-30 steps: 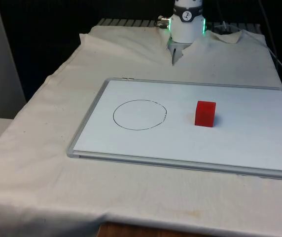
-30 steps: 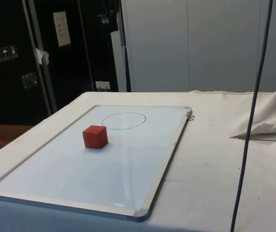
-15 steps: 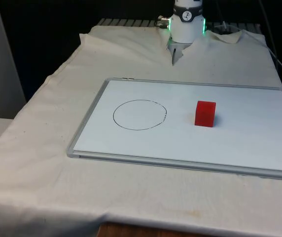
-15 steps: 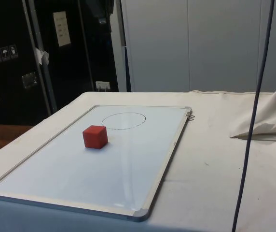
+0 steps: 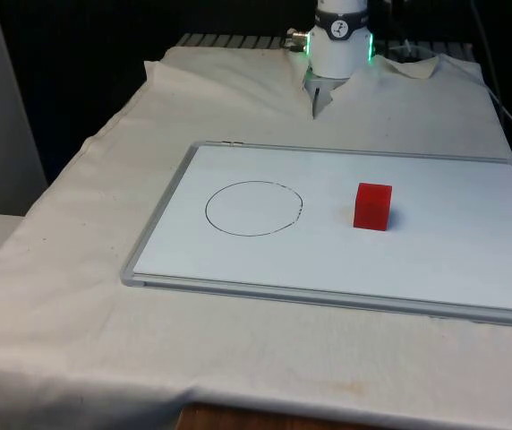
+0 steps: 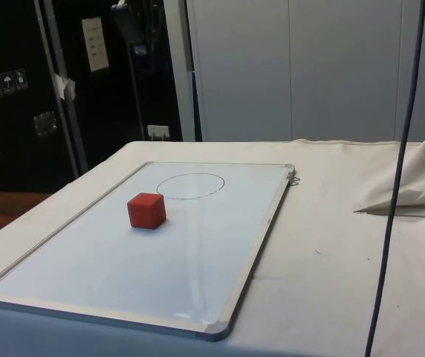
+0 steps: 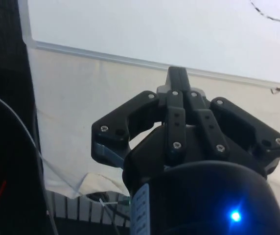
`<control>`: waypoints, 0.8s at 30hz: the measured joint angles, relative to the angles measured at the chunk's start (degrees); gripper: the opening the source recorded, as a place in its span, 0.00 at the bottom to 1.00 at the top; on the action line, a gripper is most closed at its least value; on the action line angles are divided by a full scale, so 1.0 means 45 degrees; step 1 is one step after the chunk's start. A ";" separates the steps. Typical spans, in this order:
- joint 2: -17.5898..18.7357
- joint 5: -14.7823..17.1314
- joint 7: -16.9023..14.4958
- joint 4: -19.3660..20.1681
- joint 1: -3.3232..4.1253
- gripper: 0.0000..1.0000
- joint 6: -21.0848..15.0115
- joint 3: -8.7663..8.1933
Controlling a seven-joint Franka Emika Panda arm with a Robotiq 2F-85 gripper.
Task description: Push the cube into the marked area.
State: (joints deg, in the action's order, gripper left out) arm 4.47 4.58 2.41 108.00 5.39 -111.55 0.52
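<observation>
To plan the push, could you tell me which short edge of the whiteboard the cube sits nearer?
The whiteboard edge on the front view's right, beyond the cube; the circle lies toward the other.

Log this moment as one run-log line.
stage: pre-contact | red cube: on whiteboard, outside drawn circle, on the front view's right of it | gripper: shut, off the board

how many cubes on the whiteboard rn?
1. A red cube sits on the whiteboard, toward the front view's right, clearly outside and apart from the drawn circle. In the side view it lies nearer the camera than the circle. Nothing on the board could hide another.
</observation>
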 measured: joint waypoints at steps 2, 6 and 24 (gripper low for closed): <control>0.0242 0.0013 0.0140 -0.0051 0.0038 0.00 -0.0280 0.0153; 0.0688 0.0013 0.0369 -0.0267 0.0064 0.00 -0.0547 0.0407; 0.2699 0.0038 0.0955 -0.1159 0.0204 0.00 -0.1744 0.1006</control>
State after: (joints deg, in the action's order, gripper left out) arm 16.62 4.76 6.70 102.79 6.30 -119.40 5.04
